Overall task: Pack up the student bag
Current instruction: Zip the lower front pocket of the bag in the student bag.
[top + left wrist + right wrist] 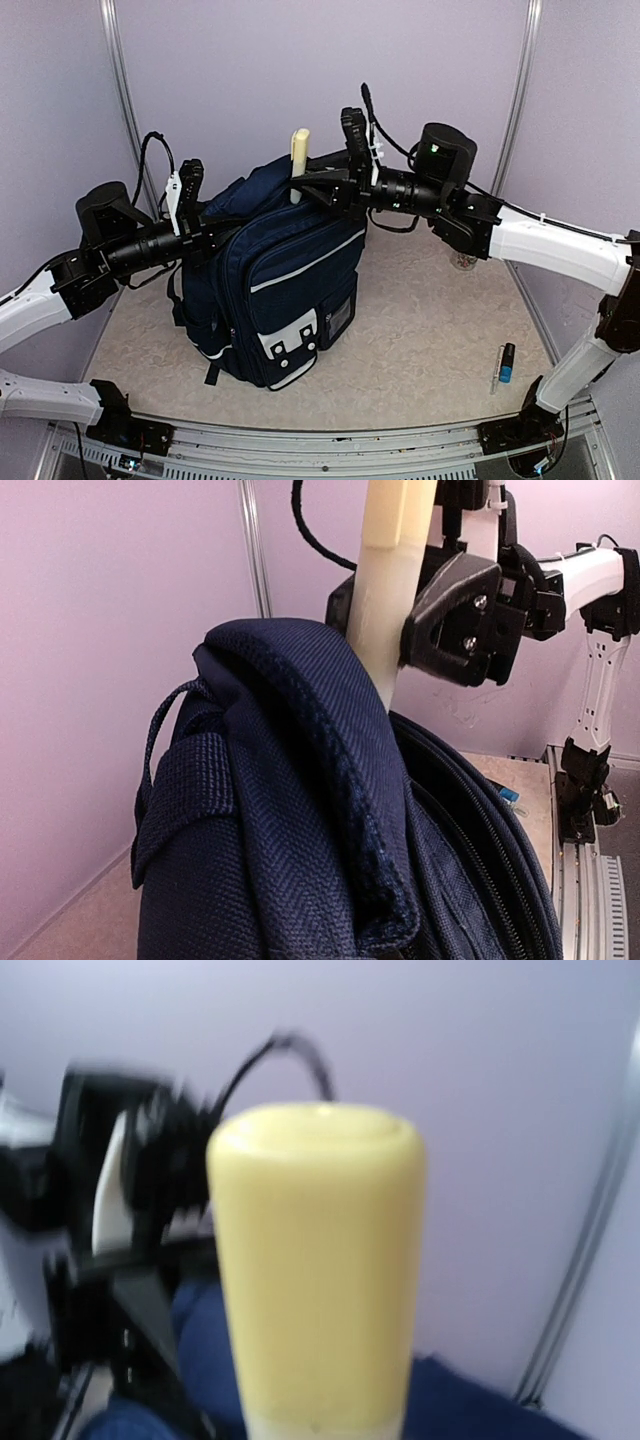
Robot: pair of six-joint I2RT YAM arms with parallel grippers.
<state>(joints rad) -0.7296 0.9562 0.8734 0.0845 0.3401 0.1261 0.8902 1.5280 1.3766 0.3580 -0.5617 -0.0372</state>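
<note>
Top external view: one navy woven-fabric student bag (290,290), left gripper (222,222) pinching its top edge; right gripper (306,186) clamps one smooth pale-yellow cylinder (299,150) upright above it.

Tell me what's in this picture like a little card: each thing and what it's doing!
student bag: navy, standing upright on the table
cream stick: upright, lower end dipping into the bag's top
right fingers: closed on the cream stick
left fingers: closed, at the bag's top left edge
pen: blue cap, lying on the table to the bag's right, nothing touching it
</note>
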